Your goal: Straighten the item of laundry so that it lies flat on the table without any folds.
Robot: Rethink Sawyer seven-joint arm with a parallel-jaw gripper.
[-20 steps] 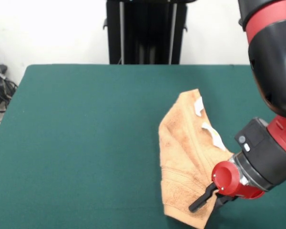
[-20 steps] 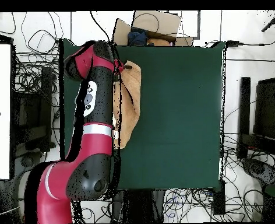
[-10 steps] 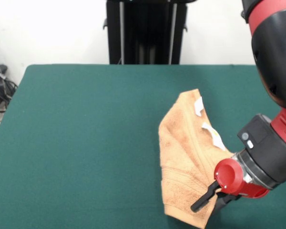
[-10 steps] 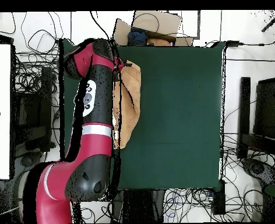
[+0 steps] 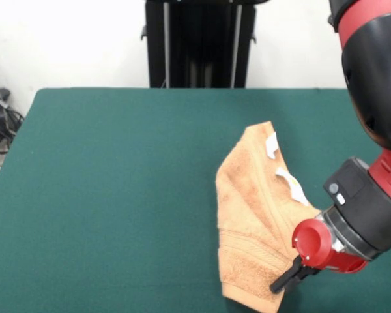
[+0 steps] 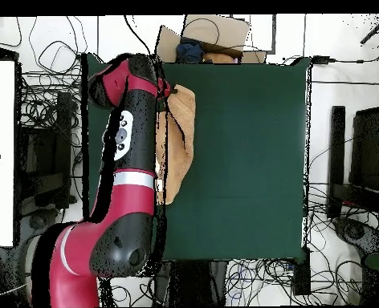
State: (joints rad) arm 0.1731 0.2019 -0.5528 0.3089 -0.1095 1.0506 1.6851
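Small peach-orange terry towel point(image 5: 257, 222) is seen folded lengthwise on the dark green felt-covered table point(image 5: 117, 195), toward the front view's right — black gripper point(image 5: 288, 276) appears pinched on its near corner, best drawn outward, low and taut.
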